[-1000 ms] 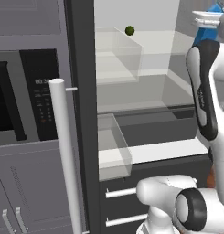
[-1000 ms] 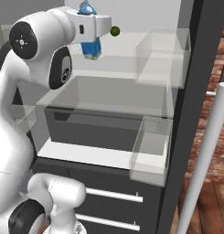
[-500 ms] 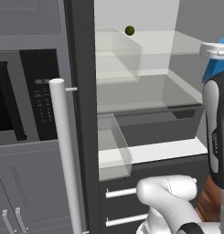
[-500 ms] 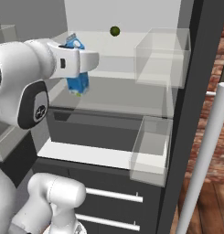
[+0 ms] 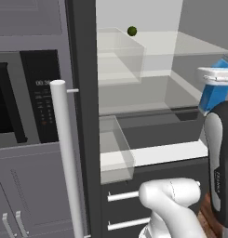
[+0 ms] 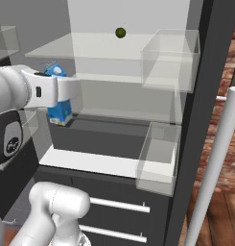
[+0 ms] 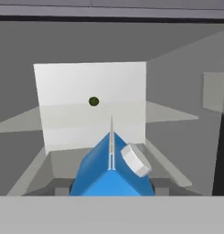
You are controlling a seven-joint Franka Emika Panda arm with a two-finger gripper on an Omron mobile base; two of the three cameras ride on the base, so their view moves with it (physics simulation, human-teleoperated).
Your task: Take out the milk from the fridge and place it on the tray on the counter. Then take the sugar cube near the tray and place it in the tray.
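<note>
The fridge (image 5: 87, 116) stood open, its pale interior facing the base, with the long silver bar handle (image 5: 66, 158) of its door at 9 o'clock of the opening in the left base view and at 4 o'clock in the right base view. To the fridge's 9 o'clock in the left base view sat the black-fronted microwave (image 5: 22, 95), above grey cabinet fronts. Inside, translucent glass shelves (image 6: 95, 53) ran across the upper part, and clear door bins (image 6: 169, 60) hung at 2 o'clock and at 5 o'clock in the right base view. A small dark-green ball (image 6: 120, 32) rested on the top shelf at 12 o'clock, well apart from the arm.

The gripper (image 6: 61, 93) was in front of the middle shelf, at 9 o'clock of the interior in the right base view. Its jaws were partly closed and clamped on the milk (image 6: 59, 103), which was held off every shelf. The carton's gabled top rose above the hand and its lower body hung below it. In the hand view the milk (image 7: 111, 171) lay at 6 o'clock, directly between the fingers, gable ridge upright and its pale round cap to the ridge's 3 o'clock. In the left base view the milk (image 5: 215, 93) showed at 3 o'clock, above the forearm.
</note>
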